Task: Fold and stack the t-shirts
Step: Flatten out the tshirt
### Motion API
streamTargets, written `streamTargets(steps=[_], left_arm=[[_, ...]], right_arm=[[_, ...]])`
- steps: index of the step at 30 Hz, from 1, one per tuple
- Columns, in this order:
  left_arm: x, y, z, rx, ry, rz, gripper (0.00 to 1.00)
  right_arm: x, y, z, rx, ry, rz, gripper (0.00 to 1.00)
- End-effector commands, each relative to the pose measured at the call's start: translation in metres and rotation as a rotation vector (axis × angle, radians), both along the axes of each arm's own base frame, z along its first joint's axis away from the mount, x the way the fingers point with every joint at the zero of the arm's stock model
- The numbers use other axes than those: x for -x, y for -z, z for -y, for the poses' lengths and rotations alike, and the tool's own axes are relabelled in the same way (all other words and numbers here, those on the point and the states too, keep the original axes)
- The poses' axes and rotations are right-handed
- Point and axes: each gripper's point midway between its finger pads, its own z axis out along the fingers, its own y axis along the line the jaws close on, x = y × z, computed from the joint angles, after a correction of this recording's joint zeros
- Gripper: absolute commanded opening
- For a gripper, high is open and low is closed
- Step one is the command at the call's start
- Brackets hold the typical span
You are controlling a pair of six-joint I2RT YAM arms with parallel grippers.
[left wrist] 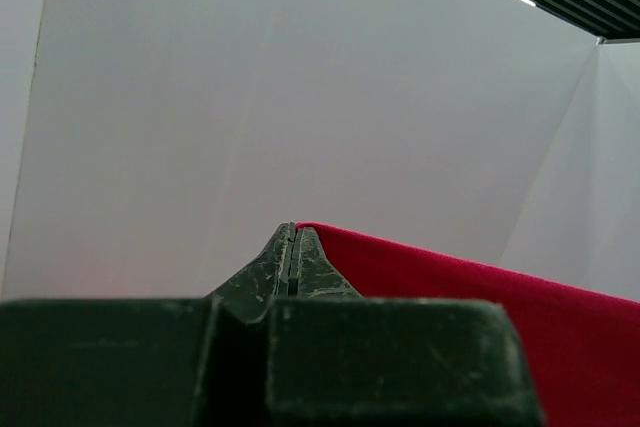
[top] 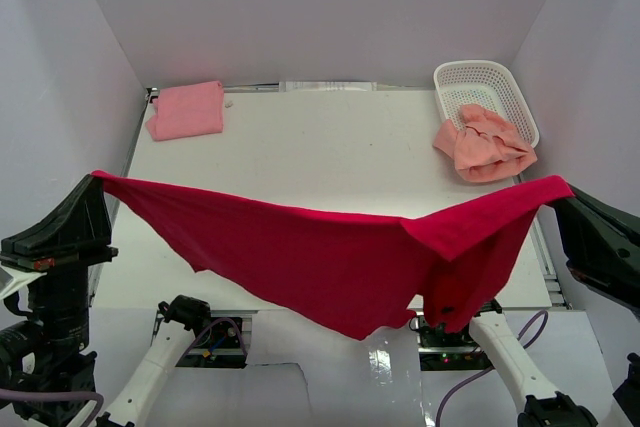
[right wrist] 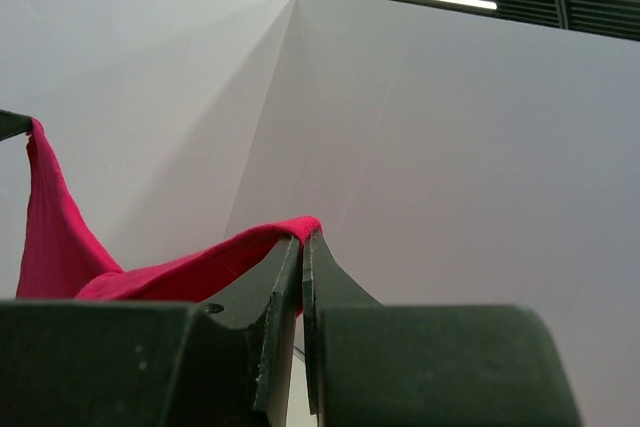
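Red cloth spans the whole scene: the red t-shirt is stretched in the air between the two arms, above the near part of the white surface. The left claw pinches one end of it at the left side, and the right claw pinches the other end at the right side. Between them the shirt sags into a broad downward point that hangs over the near edge of the surface, between the two arm bases. Towards the right a doubled flap of the shirt droops lower than the cloth beside it.

Both wrist views show the fingers pressed nearly together, with only a thin slit between them and red fabric coming out at the tips, so each claw is clamped on the shirt.

At the far left corner of the surface lies the pink t-shirt, folded into a flat rectangle. At the far right stands a white lattice basket. The salmon-peach t-shirt lies crumpled, partly inside the basket and spilling over its near rim onto the surface.
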Motion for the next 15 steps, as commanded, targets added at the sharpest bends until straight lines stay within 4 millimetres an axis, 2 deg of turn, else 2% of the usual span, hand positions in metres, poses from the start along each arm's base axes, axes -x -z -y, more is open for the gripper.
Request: streamTargets(steps=[1, 5, 15], left_arm=[[-0.006, 0.002, -0.012, 0.007, -0.076, -0.042, 0.00], [0.003, 0.000, -0.016, 0.024, -0.076, -0.024, 0.00], [0.022, -0.009, -0.024, 0.037, -0.086, 0.016, 0.00]], right_arm=[[-0.017, -0.004, -0.002, -0.023, -0.001, -0.005, 0.08], [-0.016, -0.003, -0.009, 0.000, -0.051, -0.019, 0.08], [0.019, -0.015, -0.014, 0.019, -0.105, 0.045, 0.08]])
